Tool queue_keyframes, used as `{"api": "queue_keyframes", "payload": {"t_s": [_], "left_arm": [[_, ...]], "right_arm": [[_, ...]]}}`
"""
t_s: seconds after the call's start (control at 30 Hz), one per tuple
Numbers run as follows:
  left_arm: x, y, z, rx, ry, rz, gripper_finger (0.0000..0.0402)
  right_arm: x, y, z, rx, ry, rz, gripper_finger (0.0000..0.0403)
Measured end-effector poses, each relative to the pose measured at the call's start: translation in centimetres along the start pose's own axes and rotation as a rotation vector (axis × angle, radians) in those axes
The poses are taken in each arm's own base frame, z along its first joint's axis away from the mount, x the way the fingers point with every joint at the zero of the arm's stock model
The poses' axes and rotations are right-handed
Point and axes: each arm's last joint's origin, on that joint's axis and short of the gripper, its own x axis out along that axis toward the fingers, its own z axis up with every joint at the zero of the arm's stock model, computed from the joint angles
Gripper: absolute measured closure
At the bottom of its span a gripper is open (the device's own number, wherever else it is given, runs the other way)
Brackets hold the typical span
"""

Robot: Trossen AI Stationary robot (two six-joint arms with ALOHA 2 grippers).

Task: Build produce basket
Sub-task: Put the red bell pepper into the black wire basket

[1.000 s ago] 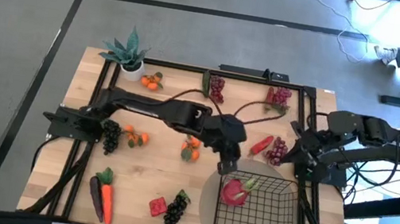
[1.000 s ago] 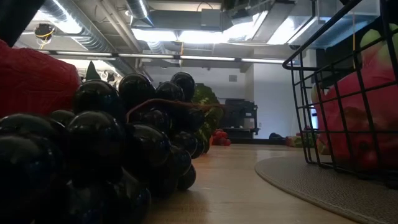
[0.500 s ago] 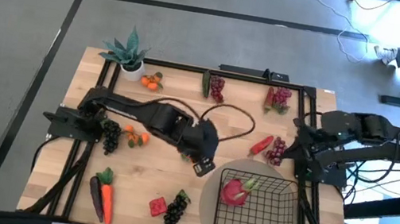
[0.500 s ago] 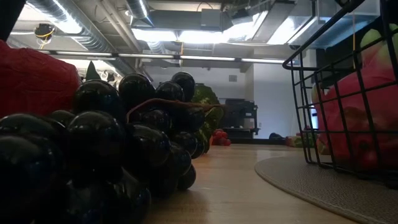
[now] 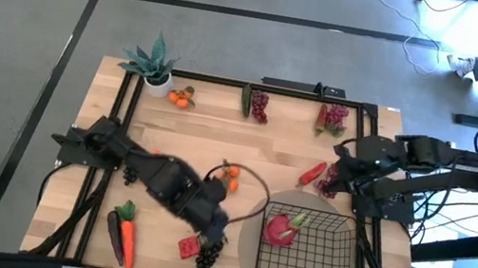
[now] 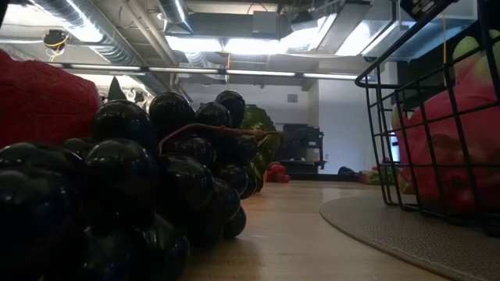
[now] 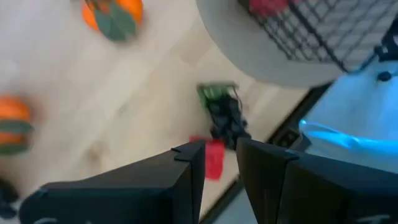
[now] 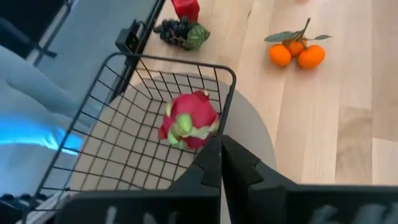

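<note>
Basket: black wire-mesh rectangular basket (image 5: 312,251) with open grid sides, upright on a round mat at the table's near right; open top.
Inside basket: pink dragon fruit (image 5: 281,228) with green tips, lying on the mesh floor toward the left wall; also clear in the right wrist view (image 8: 188,120).
Near front edge: dark grape bunch (image 5: 210,251) with a green leaf, touching a red strawberry (image 5: 189,246), just left of the mat.
Front left: orange carrot (image 5: 126,237) beside dark purple eggplant (image 5: 113,232), lying side by side.
Centre: orange tangerines with leaves (image 5: 230,175).
Back edge: more tangerines (image 5: 180,97), purple grapes (image 5: 259,106), red grapes (image 5: 332,118).
Right of centre: red chili (image 5: 312,173).
</note>
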Motion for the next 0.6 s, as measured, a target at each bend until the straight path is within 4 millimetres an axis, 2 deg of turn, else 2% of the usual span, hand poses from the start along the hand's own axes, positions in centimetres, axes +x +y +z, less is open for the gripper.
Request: {"api": "queue_keyframes", "payload": {"t_s": [0.17, 0.3, 0.6], "left_arm": [[-0.5, -0.9, -3.1, -0.006, 0.030, -0.021, 0.0320], [-0.2, -1.5, -4.9, -0.020, 0.030, -0.011, 0.0320], [-0.1, -1.9, -6.5, 0.002, 0.040, -0.012, 0.0320]], "right_arm": [[1.5, 0.7, 0.4, -0.159, 0.053, 0.114, 0.0402], [2.5, 1.2, 0.8, -0.248, 0.065, 0.181, 0.0402], [3.2, 1.8, 1.1, -0.346, 0.066, 0.211, 0.0402]]}}
